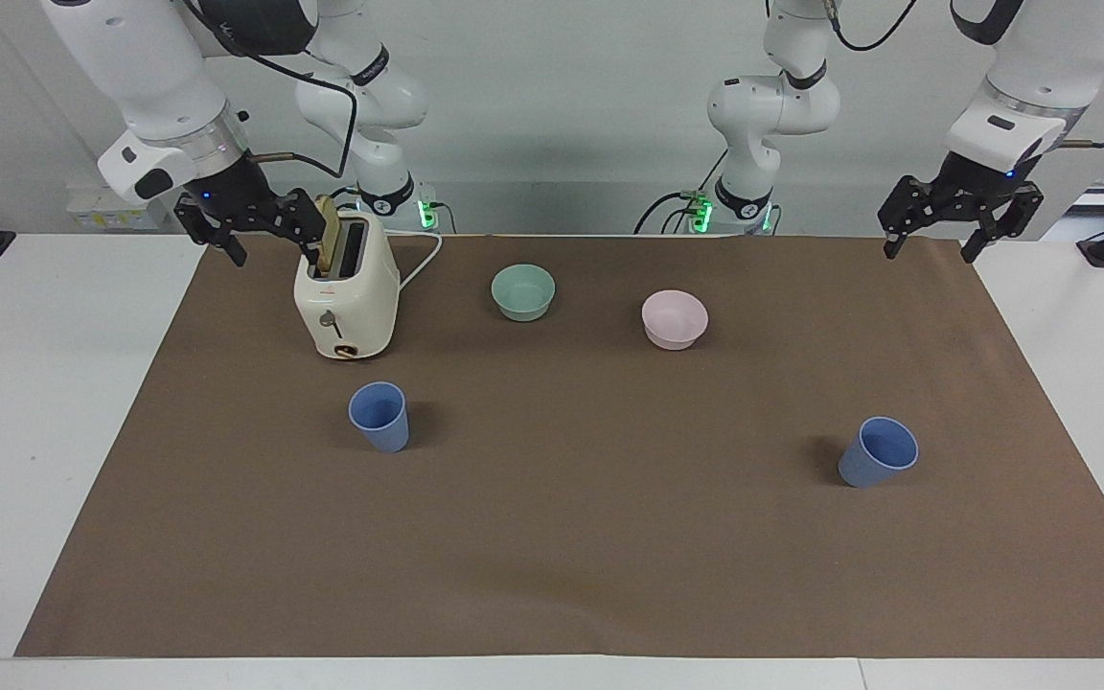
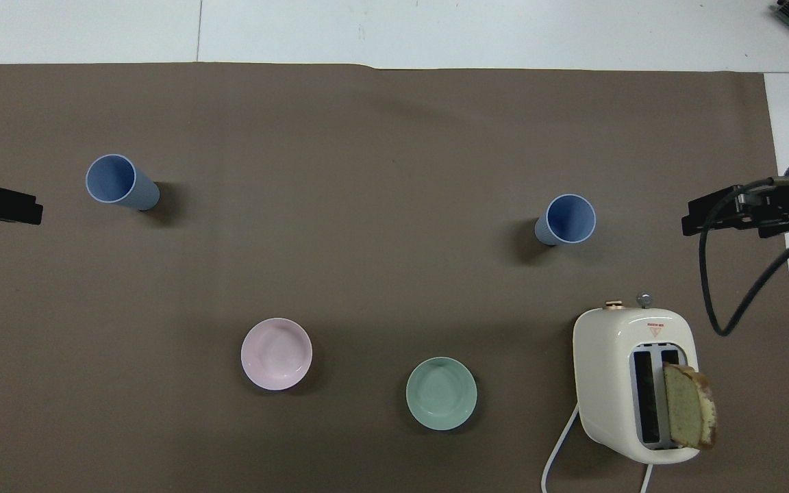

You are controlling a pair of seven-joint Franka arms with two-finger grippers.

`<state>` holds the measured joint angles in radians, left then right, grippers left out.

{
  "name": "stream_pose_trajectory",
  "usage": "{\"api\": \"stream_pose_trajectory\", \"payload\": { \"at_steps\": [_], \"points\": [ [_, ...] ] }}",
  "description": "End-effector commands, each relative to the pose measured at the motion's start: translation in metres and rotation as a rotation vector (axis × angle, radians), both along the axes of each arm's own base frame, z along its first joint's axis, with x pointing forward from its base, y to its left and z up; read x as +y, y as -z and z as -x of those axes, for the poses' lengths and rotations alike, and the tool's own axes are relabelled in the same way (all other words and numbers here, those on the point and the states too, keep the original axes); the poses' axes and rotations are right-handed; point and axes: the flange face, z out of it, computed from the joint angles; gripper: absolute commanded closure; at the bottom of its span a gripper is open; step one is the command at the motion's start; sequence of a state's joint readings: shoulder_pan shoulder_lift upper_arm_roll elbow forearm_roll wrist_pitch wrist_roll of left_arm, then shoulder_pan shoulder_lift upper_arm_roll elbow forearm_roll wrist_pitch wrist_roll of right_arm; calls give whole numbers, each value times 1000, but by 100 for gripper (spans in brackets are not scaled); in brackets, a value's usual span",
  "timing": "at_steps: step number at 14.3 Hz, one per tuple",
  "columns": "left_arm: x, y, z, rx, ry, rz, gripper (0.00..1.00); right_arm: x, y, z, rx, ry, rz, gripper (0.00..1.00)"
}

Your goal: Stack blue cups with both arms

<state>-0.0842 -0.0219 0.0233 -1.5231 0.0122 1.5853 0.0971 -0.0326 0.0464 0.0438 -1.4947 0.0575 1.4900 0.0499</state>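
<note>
Two blue cups standing upright on the brown mat of the tabletop (image 1: pixel 82 460), mouths up, well apart. One blue cup (image 1: pixel 379 416) toward the right arm's end, just beside the toaster (image 1: pixel 346 297) and farther from the robots than it. Other blue cup (image 1: pixel 878 451) toward the left arm's end, alone on bare mat. Mint bowl (image 1: pixel 523 291) and pink bowl (image 1: pixel 674 319) sitting between, nearer to the robots than either cup. Slice of bread (image 2: pixel 689 406) poking out of the toaster slot.

Right pincer (image 1: pixel 245 230) hanging in the air over the mat's edge beside the toaster, fingers spread, nothing between them. Left pincer (image 1: pixel 959 216) up over the mat's side edge at its own end, likewise spread and empty. No cup touched yet; stacking not begun.

Judging by looks: thin matte plastic, light, likely to tip or skate at a nudge, walls probably giving a little under a hard squeeze. Best taken across the wall just under the rim, fingers either side, gentle pinch. Taper narrowing downward, so a grip low on the body likely to slip. Toaster close to one cup, so worth approaching that one from the open side.
</note>
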Motion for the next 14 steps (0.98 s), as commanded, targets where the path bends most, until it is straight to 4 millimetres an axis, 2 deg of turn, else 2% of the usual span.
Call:
{"api": "stream_pose_trajectory", "payload": {
  "at_steps": [1, 8, 9, 13, 14],
  "points": [
    [3, -5, -5, -36, 6, -5, 0, -2, 0, 5, -11, 16, 2, 0],
    [8, 3, -19, -67, 12, 8, 0, -2, -1, 5, -12, 16, 4, 0],
    [18, 10, -26, -64, 6, 6, 0, -2, -1, 5, -12, 16, 4, 0],
    [21, 49, -61, -85, 7, 28, 0, -2, -1, 5, -12, 16, 4, 0],
    [29, 62, -70, -86, -4, 27, 0, -2, -1, 5, -12, 16, 4, 0]
  ]
}}
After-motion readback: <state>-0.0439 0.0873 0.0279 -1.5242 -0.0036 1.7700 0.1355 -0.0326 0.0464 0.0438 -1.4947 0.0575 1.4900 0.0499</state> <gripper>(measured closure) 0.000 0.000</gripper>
